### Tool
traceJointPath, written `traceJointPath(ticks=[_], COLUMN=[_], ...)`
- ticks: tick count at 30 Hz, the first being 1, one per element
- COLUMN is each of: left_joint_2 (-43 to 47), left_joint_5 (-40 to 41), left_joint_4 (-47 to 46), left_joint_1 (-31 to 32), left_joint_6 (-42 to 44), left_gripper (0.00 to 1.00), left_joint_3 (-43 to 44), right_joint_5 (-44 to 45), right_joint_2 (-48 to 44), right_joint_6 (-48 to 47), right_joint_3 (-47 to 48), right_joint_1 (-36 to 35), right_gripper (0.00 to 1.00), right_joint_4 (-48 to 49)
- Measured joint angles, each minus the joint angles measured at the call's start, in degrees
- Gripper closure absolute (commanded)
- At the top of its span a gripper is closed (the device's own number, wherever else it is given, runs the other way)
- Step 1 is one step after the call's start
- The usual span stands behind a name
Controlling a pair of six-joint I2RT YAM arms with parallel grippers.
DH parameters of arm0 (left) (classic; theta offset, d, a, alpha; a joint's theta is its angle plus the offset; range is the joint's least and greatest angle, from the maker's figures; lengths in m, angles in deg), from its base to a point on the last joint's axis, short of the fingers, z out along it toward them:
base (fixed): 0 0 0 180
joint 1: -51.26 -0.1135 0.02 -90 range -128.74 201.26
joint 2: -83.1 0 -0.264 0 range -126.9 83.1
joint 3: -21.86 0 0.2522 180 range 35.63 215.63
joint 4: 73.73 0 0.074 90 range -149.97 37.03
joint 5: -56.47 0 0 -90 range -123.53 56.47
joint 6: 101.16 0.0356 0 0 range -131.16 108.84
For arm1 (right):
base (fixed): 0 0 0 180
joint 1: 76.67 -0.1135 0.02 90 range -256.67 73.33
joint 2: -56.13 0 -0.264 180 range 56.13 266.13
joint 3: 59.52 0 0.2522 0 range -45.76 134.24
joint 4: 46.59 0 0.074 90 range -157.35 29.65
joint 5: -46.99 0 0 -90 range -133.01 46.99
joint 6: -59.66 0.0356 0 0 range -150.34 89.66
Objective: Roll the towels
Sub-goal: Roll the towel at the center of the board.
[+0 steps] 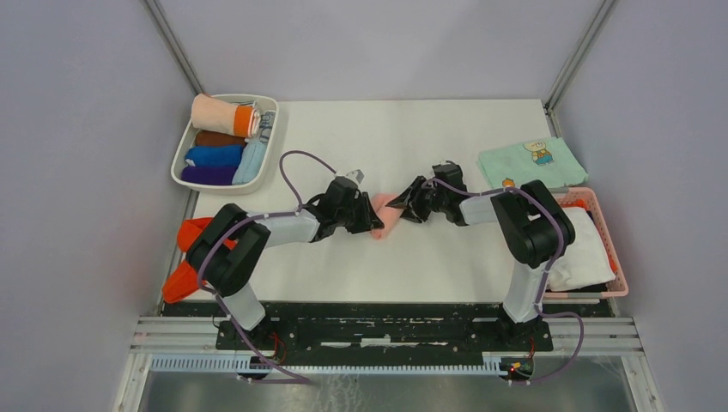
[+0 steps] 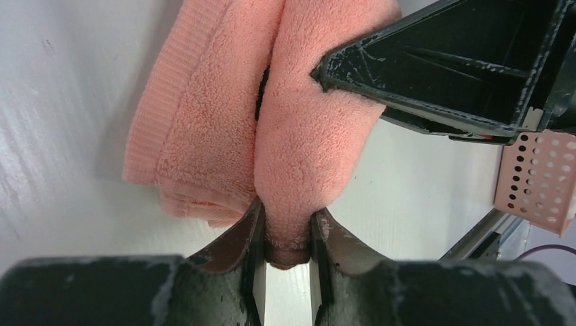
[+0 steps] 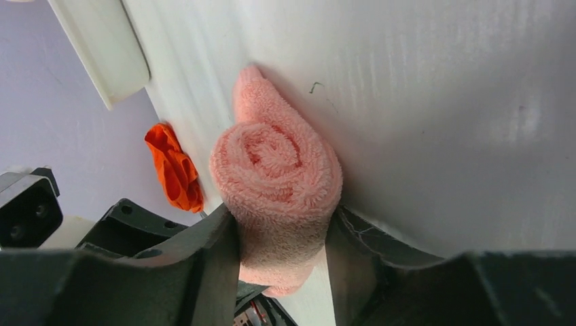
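2 grippers are closed on the pink towel, which lies mid-way across the white table. The left gripper is pinched narrowly on one end; the right gripper is clamped wider around the rolled end.

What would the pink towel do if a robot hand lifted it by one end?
Probably droop: the pink towel is fluffy cloth, dented where the left hand pinches it. It might unroll, since nothing ties its spiral.
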Motion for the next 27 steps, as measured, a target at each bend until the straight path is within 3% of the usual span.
traceJointPath(ticks=[6, 13, 20, 27], left_joint_2=[-0.28, 1.33, 12.55, 10.56], left_joint_5=[-1.53, 1.01, 21.90, 45.16], left_joint_4=[0.24, 2.84, 11.85, 13.22], left_joint_1=[-0.37, 0.63, 12.26, 26.10], left_joint_6=[-1.62, -2.16, 1.05, 12.07], left_gripper=[0.73, 0.44, 0.36, 0.35], left_joint_3=[0.28, 0.07, 1.09, 7.41], right_joint_5=[1.97, 10.58, 16.02, 16.74], right_joint_2=[-0.07, -0.72, -0.50, 0.76], right_joint_6=[-2.27, -6.40, -8.15, -8.20], right_joint_3=[4.28, 14.58, 20.72, 23.37], right_joint_1=[-0.28, -3.41, -6.01, -6.86], right_gripper=[0.69, 0.69, 0.70, 0.71], right_joint_4=[-9.90, -30.27, -43.25, -47.98])
